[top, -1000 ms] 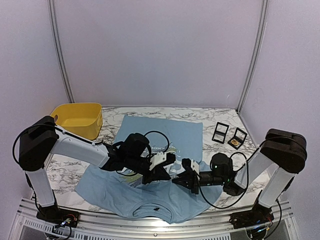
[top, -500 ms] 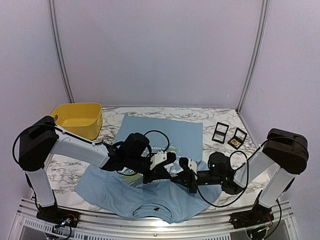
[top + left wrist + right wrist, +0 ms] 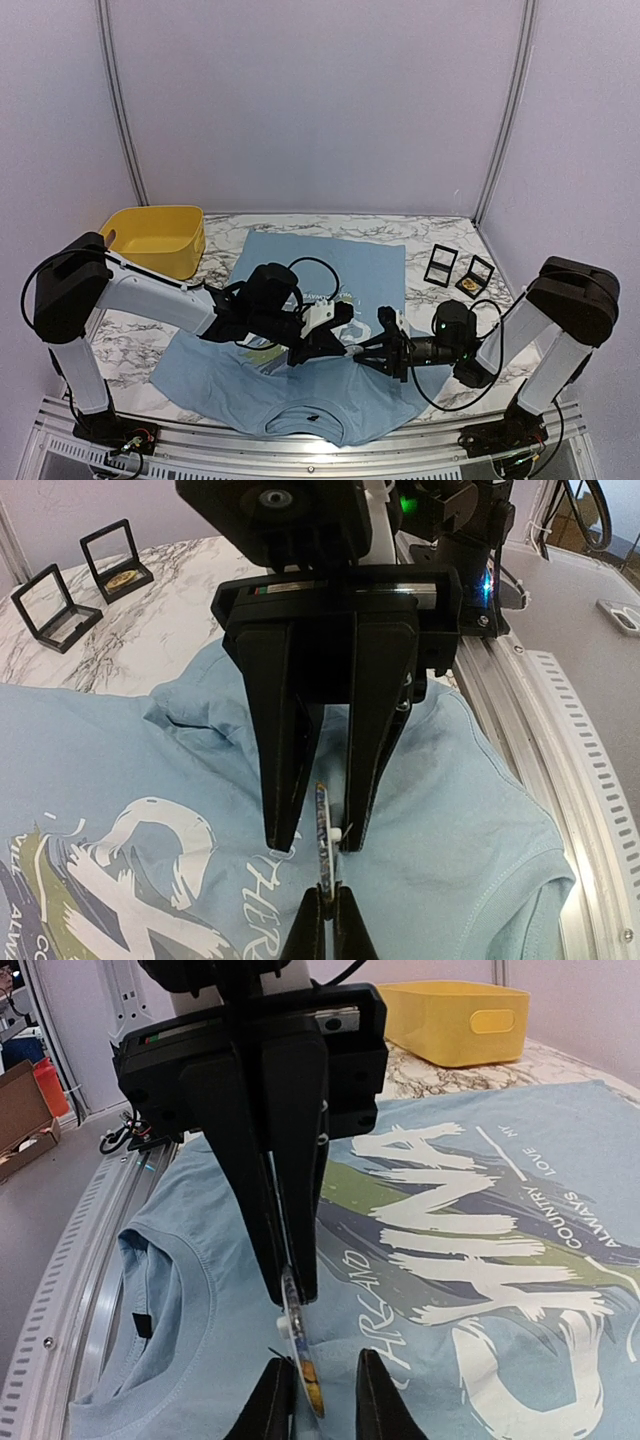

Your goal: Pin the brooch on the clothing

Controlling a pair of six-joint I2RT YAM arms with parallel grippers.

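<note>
The light blue T-shirt (image 3: 320, 265) with white "CHINA" lettering lies flat on the marble table, collar toward the near edge. My left gripper (image 3: 327, 895) is shut on the edge of a thin round brooch (image 3: 322, 822) and holds it upright just above the shirt's chest. My right gripper (image 3: 325, 1362) faces it, open, with one finger on each side of the brooch (image 3: 301, 1335). The brooch's white pin stub points at the right gripper's left finger (image 3: 277, 1390). In the top view both grippers meet over the shirt, left (image 3: 343, 338) and right (image 3: 368, 350).
A yellow bin (image 3: 155, 238) stands at the back left. Two small black-framed display cases (image 3: 440, 265) (image 3: 477, 275) sit at the back right, one holding a gold item. The metal rail (image 3: 300, 450) runs along the near edge.
The right wrist has rolled and drawn slightly to the right, and its fingers now stand on either side of the brooch. The left arm has barely moved.
</note>
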